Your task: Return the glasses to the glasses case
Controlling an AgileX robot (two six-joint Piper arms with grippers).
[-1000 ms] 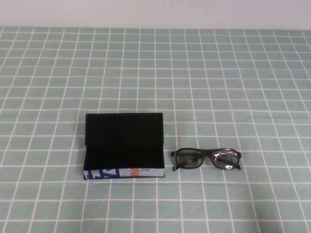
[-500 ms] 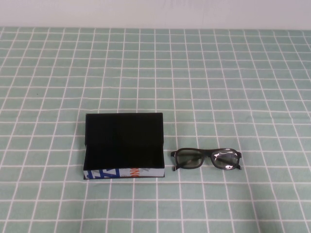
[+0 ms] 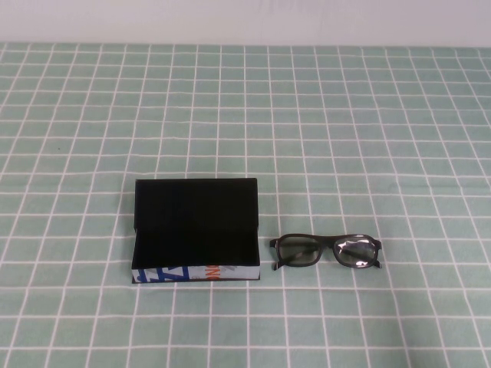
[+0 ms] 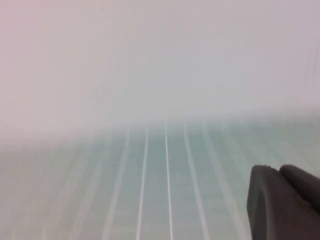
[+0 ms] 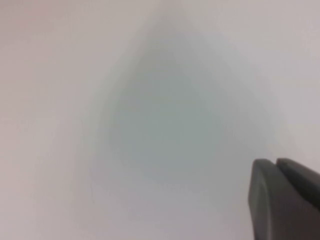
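The glasses case (image 3: 196, 273) lies open at the table's front left of centre, its black flap lid raised at the back, its black interior empty and its white printed edge facing me. The black-rimmed glasses (image 3: 327, 251) lie on the cloth just right of the case, folded, lenses toward me. Neither arm shows in the high view. My left gripper (image 4: 277, 169) shows only as dark fingers pressed together in its wrist view, above blurred checked cloth. My right gripper (image 5: 274, 162) looks the same, against a pale blur. Both hold nothing.
A green cloth with a white grid (image 3: 345, 138) covers the whole table. A pale wall (image 3: 245, 19) runs along the far edge. Nothing else stands on the cloth.
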